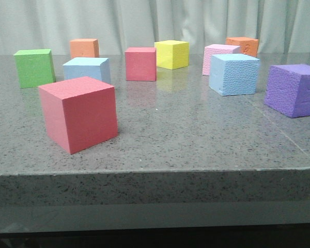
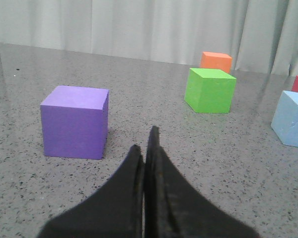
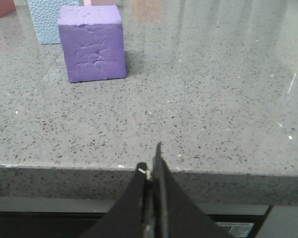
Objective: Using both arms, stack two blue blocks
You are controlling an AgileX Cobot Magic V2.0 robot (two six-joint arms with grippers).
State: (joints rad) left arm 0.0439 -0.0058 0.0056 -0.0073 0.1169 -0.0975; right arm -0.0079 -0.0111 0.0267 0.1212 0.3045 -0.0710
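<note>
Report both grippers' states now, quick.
Left gripper: closed, holding nothing, over bare table near the smooth purple cube.
Right gripper: closed, holding nothing, at the table's front edge.

On the bench [image 1: 196,144], one task block [image 1: 87,68] sits back left, the other [image 1: 234,74] back right, well apart.

Neither arm shows in the front view. From the left wrist camera, the left gripper [image 2: 148,141] has its two black fingers pressed together, tips touching, nothing between them, hanging low over the tabletop. From the right wrist camera, the right gripper [image 3: 153,156] is closed the same way, its dark fingers meeting at a narrow point and holding nothing, poised near the table's front edge.
</note>
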